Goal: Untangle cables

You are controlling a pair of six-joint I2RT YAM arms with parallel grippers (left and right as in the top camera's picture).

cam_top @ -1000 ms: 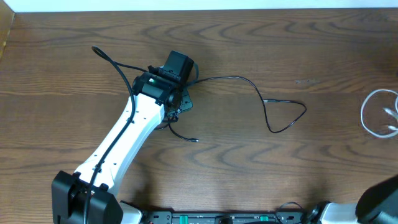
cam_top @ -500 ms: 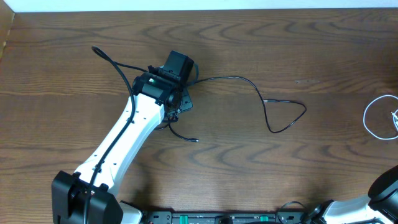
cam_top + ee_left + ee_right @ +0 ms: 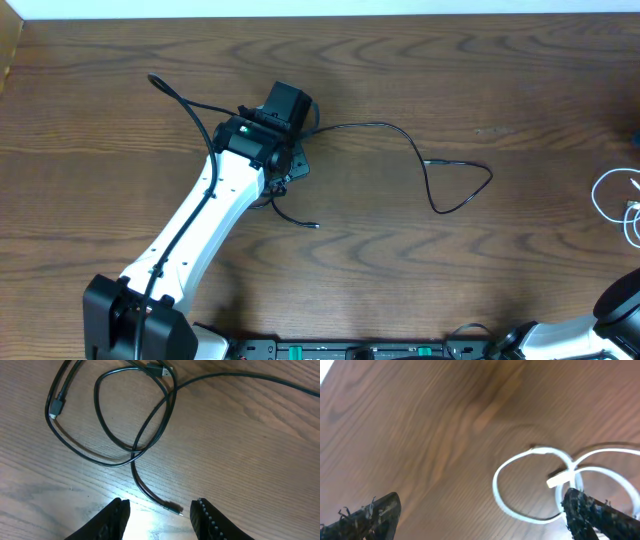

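Tangled black cables (image 3: 135, 420) lie looped on the wooden table in the left wrist view, and one plug end (image 3: 175, 509) lies just ahead of my left gripper (image 3: 160, 522). Its jaws stand partly open above the wood with nothing between them. From overhead, the left gripper (image 3: 285, 150) hovers over the knot, and one long black cable (image 3: 430, 170) trails off to the right. The white cable (image 3: 530, 490) lies in loops on the table under my right gripper (image 3: 482, 515), whose jaws are wide open and empty. The white cable (image 3: 615, 195) also shows at the overhead view's right edge.
The left arm (image 3: 200, 225) reaches diagonally from the front left. A thick black wire (image 3: 180, 98) runs from the arm toward the back left. The table's far edge (image 3: 320, 14) meets a white wall.
My right gripper has gone from shut to wide open. The white cable has shifted toward the right edge and now lies loose. The left arm and the black cables have not moved.
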